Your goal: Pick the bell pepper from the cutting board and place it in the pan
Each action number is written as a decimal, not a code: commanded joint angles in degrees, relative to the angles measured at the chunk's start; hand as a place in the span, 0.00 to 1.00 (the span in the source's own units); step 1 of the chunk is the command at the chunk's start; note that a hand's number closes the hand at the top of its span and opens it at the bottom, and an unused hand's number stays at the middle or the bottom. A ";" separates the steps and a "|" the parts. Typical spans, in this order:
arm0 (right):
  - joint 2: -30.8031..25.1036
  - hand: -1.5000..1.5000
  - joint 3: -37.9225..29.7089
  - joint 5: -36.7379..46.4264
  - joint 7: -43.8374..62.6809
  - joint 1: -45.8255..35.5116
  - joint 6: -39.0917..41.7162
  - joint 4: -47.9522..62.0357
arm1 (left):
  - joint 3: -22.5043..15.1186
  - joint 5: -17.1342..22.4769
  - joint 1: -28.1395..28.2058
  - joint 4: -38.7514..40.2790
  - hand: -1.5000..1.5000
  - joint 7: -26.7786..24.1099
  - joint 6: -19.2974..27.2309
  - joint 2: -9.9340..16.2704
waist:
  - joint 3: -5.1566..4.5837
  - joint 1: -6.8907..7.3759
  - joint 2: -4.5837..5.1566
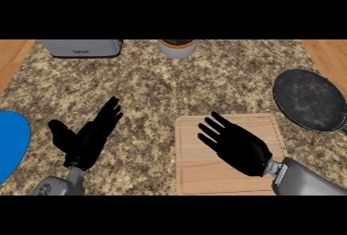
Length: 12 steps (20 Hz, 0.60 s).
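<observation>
Head view: right robot hand is seen spread flat over the cutting board, fingers straight, nothing grasped. Bell pepper is not visible; it may be hidden under that palm, cannot be told. Pan lies up and right of it, nearer this arm. Left robot hand is held released over the tabletop.

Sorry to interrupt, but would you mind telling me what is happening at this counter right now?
The right hand is spread open over the wooden cutting board, holding nothing. No bell pepper is visible; it may be hidden under that hand. The dark pan sits to the board's right with nothing in it. The left hand rests open over the counter, beside a blue plate.
</observation>
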 commanded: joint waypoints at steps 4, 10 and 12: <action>5.40 0.00 11.80 15.58 19.47 2.31 24.22 -3.14 | 0.68 -0.02 -0.97 -0.70 0.50 1.13 0.37 0.17 | 0.11 -0.97 0.18; 14.35 0.00 18.71 23.52 33.12 12.13 35.59 -1.44 | 0.54 -0.92 1.75 -4.01 0.50 1.13 -0.11 0.84 | 0.35 0.42 0.96; 20.28 0.00 15.85 23.58 32.77 10.62 36.11 4.08 | 1.84 -0.56 1.69 -3.83 0.50 0.80 -2.49 1.44 | 0.36 1.08 1.25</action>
